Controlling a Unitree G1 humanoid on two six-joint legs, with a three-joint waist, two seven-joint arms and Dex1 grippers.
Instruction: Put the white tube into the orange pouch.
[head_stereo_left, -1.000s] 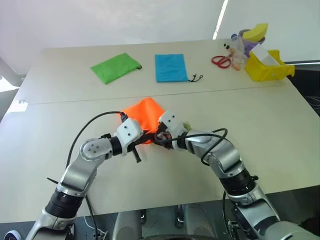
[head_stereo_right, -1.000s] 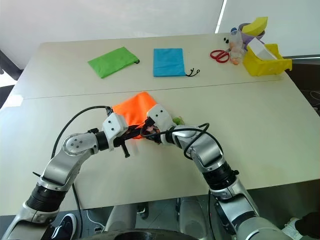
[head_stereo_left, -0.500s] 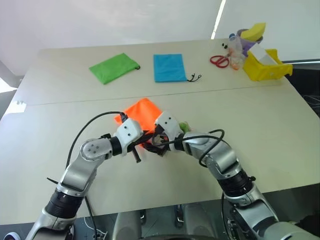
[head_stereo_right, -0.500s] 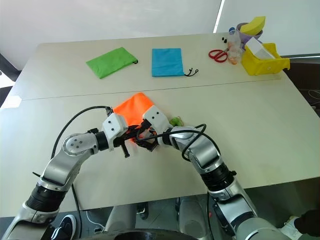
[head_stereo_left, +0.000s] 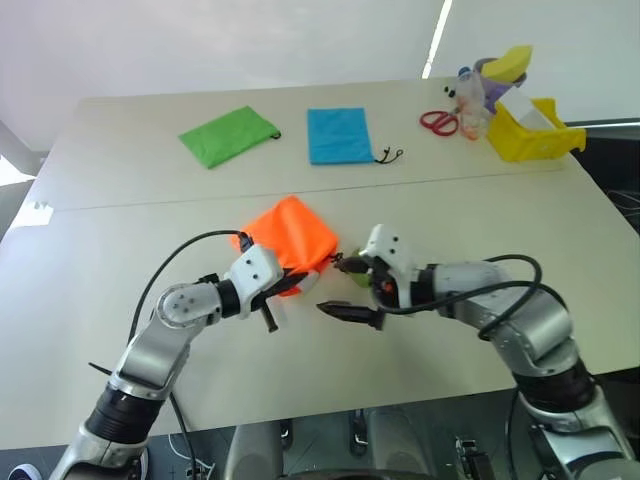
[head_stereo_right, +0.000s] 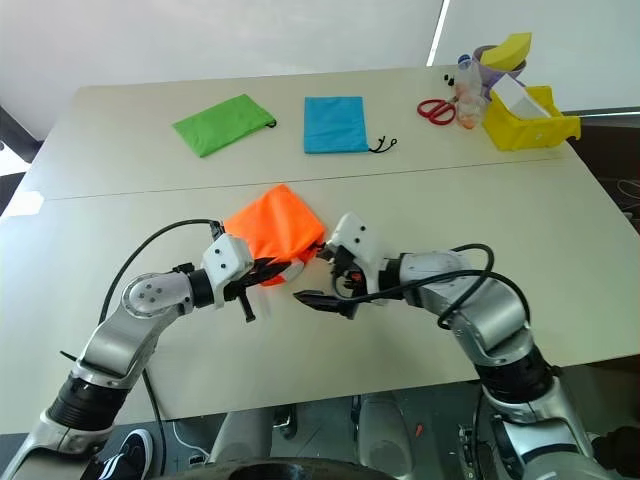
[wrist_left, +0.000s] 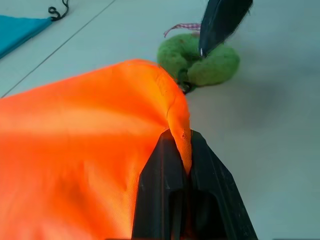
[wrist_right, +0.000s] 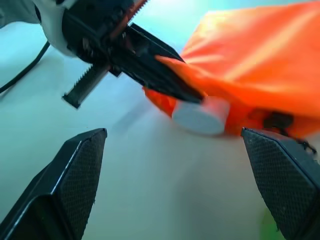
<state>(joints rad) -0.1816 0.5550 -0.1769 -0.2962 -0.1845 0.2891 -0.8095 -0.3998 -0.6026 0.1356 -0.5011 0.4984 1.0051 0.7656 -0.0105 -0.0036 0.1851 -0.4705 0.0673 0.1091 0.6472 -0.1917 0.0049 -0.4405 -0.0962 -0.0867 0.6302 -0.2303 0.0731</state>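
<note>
The orange pouch (head_stereo_left: 293, 238) lies at the table's middle, its near edge lifted. My left gripper (wrist_left: 182, 139) is shut on a fold of that edge, which shows again as left gripper (head_stereo_left: 284, 285). The white tube (wrist_right: 199, 118) sits in the pouch's mouth with its round end poking out; the rest is hidden by fabric. My right gripper (head_stereo_right: 312, 277) hangs just right of the mouth, jaws wide open and empty, a short gap from the tube.
A green fuzzy thing (wrist_left: 200, 59) lies beside the pouch, under my right gripper. At the back lie a green pouch (head_stereo_left: 228, 135) and a blue pouch (head_stereo_left: 339, 134). Red scissors (head_stereo_left: 440, 122) and a yellow bin (head_stereo_left: 532, 132) stand at the far right.
My right gripper has opened and drawn back to the right, away from the pouch's mouth, leaving the tube inside. The left gripper has kept its hold in place.
</note>
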